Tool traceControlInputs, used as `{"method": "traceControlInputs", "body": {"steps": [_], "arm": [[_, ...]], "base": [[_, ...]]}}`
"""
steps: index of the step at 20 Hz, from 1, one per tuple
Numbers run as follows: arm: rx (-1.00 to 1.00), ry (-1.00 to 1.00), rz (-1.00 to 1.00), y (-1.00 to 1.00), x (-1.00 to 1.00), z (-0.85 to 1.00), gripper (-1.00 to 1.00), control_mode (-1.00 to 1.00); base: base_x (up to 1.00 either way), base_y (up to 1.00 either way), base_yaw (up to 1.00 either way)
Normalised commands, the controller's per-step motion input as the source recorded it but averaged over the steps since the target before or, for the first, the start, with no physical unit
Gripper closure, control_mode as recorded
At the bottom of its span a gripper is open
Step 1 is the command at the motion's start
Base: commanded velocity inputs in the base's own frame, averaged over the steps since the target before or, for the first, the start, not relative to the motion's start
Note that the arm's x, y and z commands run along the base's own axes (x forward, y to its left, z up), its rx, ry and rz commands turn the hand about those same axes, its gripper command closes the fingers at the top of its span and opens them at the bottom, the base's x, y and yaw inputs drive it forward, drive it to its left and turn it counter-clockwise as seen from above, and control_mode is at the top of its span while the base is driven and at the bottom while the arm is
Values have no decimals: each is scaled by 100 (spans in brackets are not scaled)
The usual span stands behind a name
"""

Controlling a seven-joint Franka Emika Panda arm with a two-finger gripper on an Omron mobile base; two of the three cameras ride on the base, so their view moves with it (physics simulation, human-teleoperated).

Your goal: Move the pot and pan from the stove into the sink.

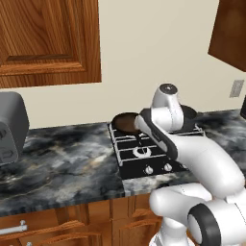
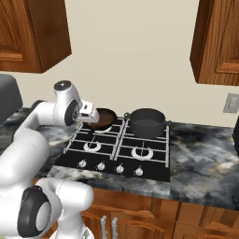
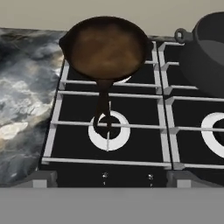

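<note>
Hovering with jaws spread wide and empty, the gripper [image 3: 107,183] faces the stove [image 3: 144,144]; the pan [image 3: 107,48] sits at 12 o'clock, the pot [image 3: 205,52] at 2 o'clock.

Cream wall [image 2: 135,56], wooden upper cabinets [image 1: 48,41], marbled dark countertop [image 1: 67,163], wooden lower cabinets [image 1: 72,226], wall outlet [image 2: 230,102]
</note>
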Motion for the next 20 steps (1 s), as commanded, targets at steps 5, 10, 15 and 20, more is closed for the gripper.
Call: {"method": "traceControlInputs", "body": {"steps": [5,10,15,20], "arm": [[0,-5,0,5,33,-39,-100,-100],[0,-4,0,0,27,-39,-100,-100],[0,-3,0,1,22,-37,-100,-100],[1,-1,0,7,20,-32,-100,-100]], "base": [[0,0,0],[0,0,0],[0,0,0],[0,0,0]]}}
